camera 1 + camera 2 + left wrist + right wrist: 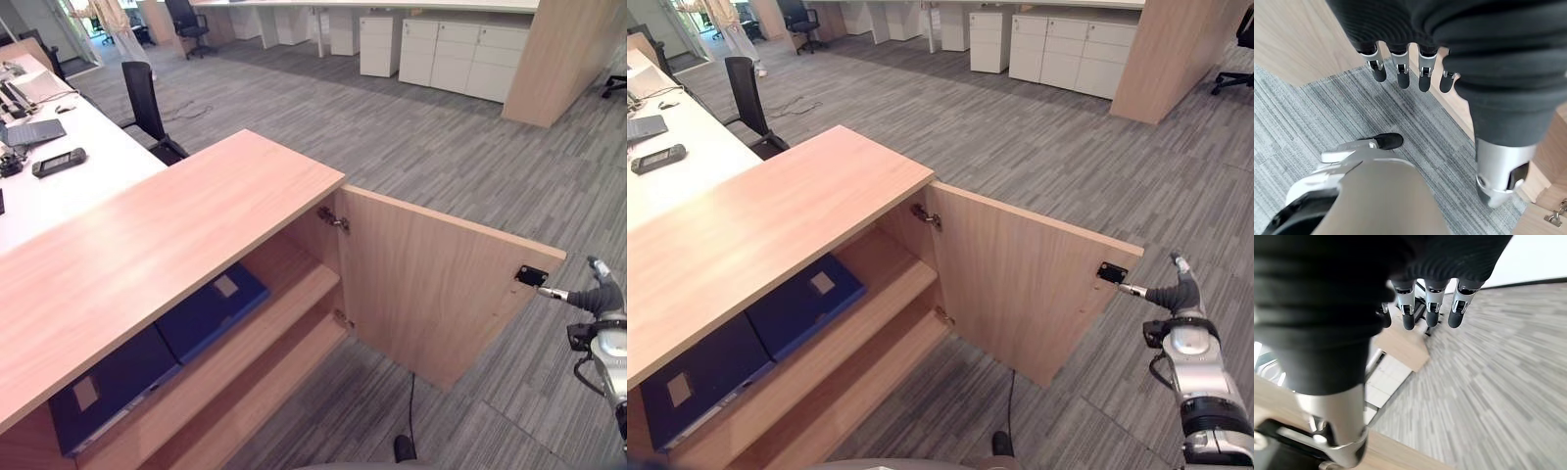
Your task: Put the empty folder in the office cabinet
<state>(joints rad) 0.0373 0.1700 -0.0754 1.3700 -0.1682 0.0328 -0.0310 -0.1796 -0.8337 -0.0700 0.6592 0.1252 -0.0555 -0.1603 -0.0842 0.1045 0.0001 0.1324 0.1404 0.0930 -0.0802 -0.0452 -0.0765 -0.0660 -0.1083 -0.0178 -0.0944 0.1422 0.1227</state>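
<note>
Left hand (1415,44) — fingers relaxed — above grey carpet (1312,117).

Bright, even office light from overhead, soft shadow inside the open cabinet (245,323) — carpet (1508,367) streaked with blur beyond the right hand (1425,308), straight lines bowed at edges

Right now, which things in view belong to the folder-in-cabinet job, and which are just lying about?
Job:
- office cabinet, door open
- two blue folders lying on its upper shelf
- right robot hand, fingertip at the door's latch
- left robot hand, fingers relaxed

Lying about:
- white desk with laptop
- black chair
</note>
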